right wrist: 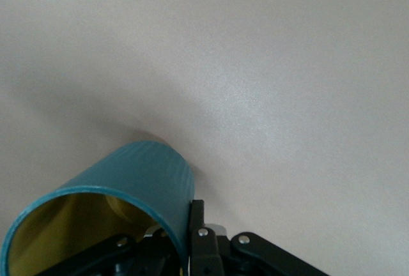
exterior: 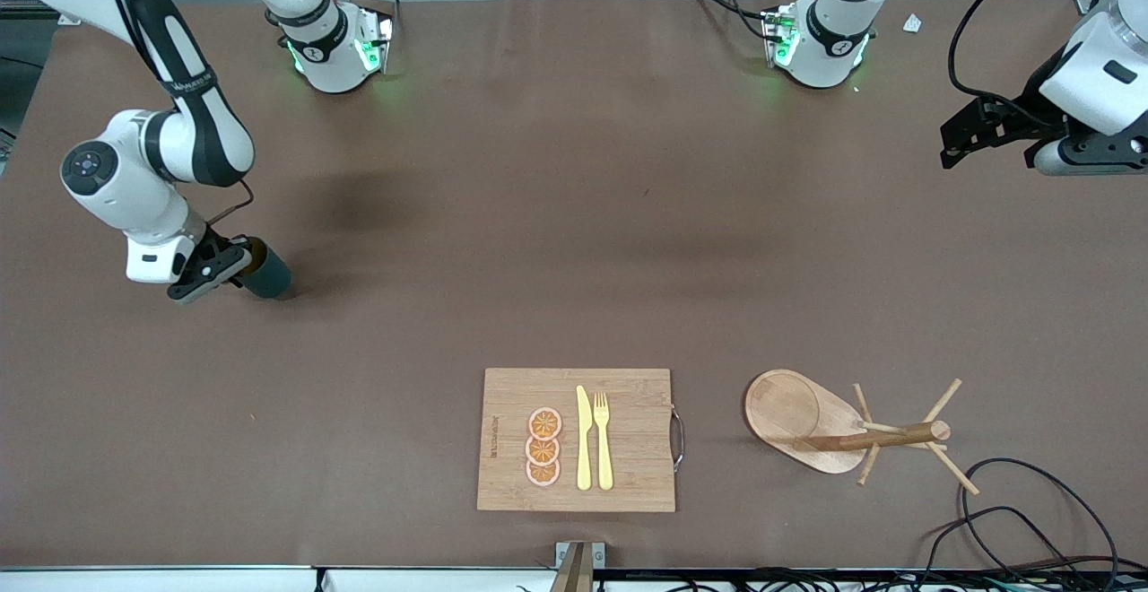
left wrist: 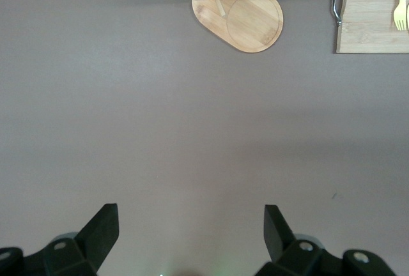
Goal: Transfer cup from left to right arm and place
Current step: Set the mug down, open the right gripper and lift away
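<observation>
One brown table [exterior: 574, 242] fills your view, carrying a bamboo cutting board [exterior: 628, 430] and a wooden peg rack [exterior: 839, 426] near the front camera. Your right gripper [exterior: 229, 271], at the right arm's end, pinches the rim of the teal cup [exterior: 266, 273], tilted, its base at the tabletop. Your left gripper [exterior: 964, 139] waits, fingers [left wrist: 102, 228] spread wide, holding nothing.

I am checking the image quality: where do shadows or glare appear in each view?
Front view: soft dark shadow on the table above the cup, held by the right gripper; green glow at both bases. Right wrist view: shadow beside the cup, pale sheen on the cloth. Left wrist view: even light, left gripper open.
</observation>
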`<action>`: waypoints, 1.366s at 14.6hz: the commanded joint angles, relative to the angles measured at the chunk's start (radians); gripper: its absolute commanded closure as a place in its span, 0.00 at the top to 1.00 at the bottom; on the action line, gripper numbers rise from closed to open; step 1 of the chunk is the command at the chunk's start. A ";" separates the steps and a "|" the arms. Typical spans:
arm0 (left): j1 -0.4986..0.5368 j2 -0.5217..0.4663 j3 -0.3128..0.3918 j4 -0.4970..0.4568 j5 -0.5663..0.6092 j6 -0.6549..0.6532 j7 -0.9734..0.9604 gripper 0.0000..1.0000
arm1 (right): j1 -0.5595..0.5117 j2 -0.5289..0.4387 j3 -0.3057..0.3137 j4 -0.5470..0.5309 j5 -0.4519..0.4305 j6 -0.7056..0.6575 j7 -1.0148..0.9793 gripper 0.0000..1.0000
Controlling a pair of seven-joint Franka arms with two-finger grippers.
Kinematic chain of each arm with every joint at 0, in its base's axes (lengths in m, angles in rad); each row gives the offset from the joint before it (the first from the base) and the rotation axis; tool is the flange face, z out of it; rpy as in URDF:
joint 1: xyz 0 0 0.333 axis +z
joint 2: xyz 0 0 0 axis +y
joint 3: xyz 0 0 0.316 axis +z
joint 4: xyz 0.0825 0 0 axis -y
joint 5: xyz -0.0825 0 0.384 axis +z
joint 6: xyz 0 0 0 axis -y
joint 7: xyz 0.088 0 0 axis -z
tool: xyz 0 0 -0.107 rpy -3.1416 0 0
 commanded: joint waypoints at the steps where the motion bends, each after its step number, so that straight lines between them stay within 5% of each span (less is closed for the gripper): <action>1: 0.004 0.003 0.000 0.011 -0.011 -0.004 0.023 1.00 | -0.018 -0.002 0.016 0.023 -0.017 -0.011 -0.008 0.02; 2: 0.004 0.003 0.000 0.013 -0.008 -0.004 0.023 1.00 | -0.017 0.000 0.017 0.023 -0.017 -0.013 -0.008 0.08; 3: 0.004 0.001 0.000 0.013 -0.007 -0.004 0.025 1.00 | -0.015 0.000 0.017 0.026 -0.018 -0.013 -0.010 0.24; 7: 0.006 0.003 0.000 0.013 -0.007 -0.004 0.052 1.00 | -0.015 0.001 0.017 0.026 -0.018 -0.011 -0.010 0.31; 16: 0.004 0.001 0.000 0.013 -0.002 -0.002 0.060 1.00 | -0.017 -0.007 0.022 0.107 -0.017 -0.123 -0.017 0.98; 20: -0.002 0.003 -0.002 0.013 -0.001 -0.002 0.059 1.00 | -0.023 -0.082 0.022 0.158 0.003 -0.269 0.108 1.00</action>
